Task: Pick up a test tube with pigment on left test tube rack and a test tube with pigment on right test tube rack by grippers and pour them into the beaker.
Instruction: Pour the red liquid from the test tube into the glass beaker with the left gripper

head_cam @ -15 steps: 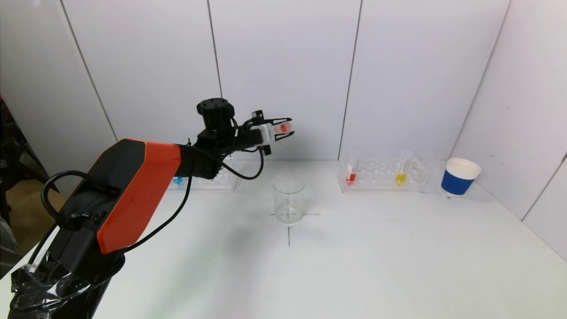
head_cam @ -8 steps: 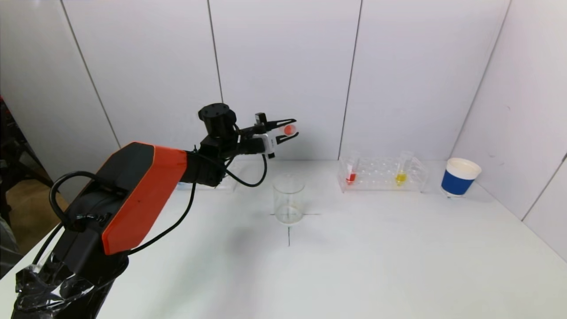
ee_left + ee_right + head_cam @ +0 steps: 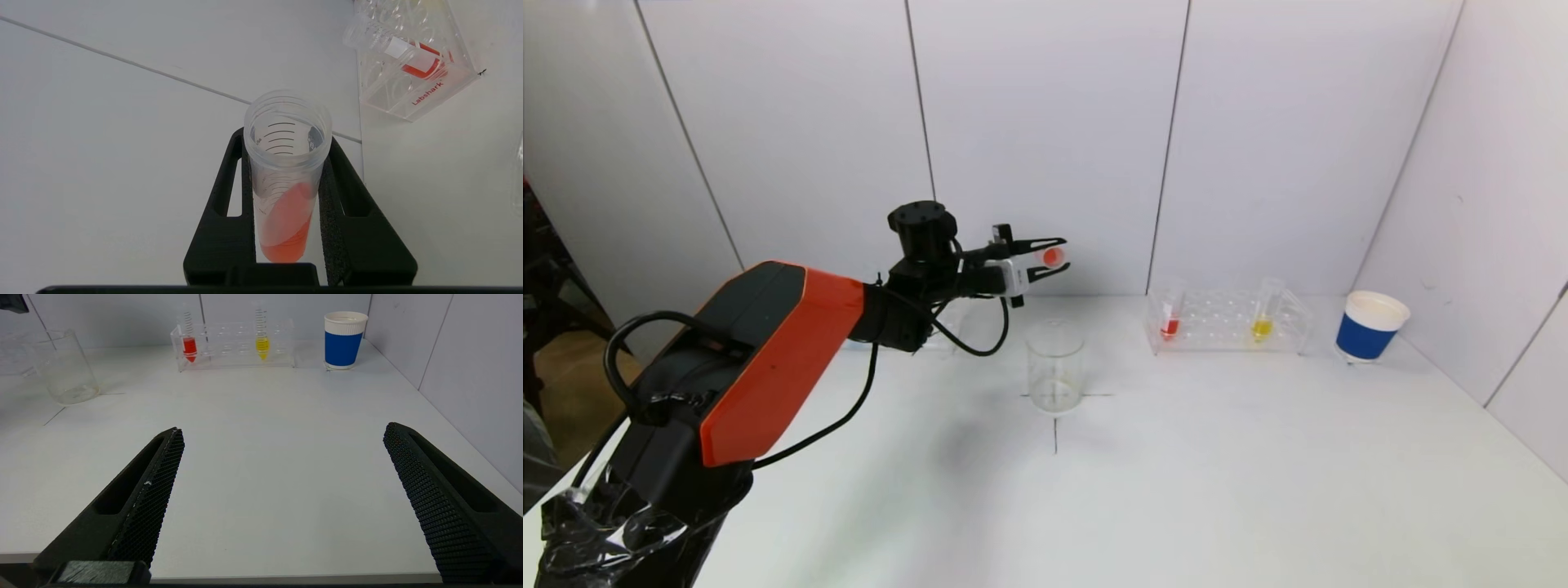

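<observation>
The right gripper hangs well above the near edge of the white table, its 2 black fingers spread wide with nothing between them. Far across stands the rack holding a red tube and a yellow tube, with a blue paper cup beside it and the glass beaker well apart.

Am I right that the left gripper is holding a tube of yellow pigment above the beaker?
Not quite: the pigment is orange-red, not yellow. The left wrist view shows the left gripper shut on the test tube; the head view puts it above the beaker.
</observation>
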`<action>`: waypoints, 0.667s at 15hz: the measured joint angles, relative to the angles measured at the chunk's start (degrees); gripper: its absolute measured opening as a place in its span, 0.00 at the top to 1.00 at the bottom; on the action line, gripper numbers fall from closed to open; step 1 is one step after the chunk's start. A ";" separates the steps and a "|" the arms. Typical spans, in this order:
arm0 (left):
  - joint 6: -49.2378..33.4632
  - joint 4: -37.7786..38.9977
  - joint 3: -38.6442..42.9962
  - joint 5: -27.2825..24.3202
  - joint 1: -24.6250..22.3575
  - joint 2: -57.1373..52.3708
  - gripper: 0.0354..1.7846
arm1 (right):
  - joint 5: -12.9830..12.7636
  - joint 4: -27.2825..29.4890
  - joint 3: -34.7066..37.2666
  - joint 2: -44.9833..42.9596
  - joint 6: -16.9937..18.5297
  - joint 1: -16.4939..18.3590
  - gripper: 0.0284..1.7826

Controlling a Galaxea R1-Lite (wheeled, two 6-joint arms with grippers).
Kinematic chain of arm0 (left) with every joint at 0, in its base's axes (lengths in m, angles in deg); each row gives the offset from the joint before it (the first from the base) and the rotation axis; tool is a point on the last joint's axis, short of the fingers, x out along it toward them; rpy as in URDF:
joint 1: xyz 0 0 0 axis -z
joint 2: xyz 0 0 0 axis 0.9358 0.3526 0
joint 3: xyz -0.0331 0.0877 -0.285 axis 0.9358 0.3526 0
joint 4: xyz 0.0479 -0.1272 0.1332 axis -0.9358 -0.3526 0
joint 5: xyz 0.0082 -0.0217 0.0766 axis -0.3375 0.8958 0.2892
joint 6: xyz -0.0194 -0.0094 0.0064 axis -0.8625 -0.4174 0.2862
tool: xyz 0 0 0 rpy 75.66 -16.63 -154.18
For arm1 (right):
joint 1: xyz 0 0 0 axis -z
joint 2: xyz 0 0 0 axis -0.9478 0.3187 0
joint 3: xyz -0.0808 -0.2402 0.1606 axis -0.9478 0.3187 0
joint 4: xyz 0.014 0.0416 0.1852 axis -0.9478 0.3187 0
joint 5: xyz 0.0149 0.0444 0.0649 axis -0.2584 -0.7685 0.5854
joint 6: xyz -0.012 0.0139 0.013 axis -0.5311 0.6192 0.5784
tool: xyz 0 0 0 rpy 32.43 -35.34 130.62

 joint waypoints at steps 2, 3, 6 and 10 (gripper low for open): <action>2.16 -1.24 1.16 -1.93 -0.56 -0.61 0.76 | 0.00 0.00 0.00 0.00 0.02 0.05 0.00; 3.47 -2.38 2.52 -2.65 -0.80 -1.18 0.76 | -0.02 0.00 0.00 0.00 0.02 0.05 0.00; 7.64 -7.86 5.69 -2.91 -1.79 -3.54 0.76 | 0.00 0.00 0.00 0.00 0.02 0.02 0.00; 15.63 -12.79 6.19 -3.05 -2.55 -5.08 0.76 | 0.00 0.00 0.00 0.00 0.00 0.00 0.00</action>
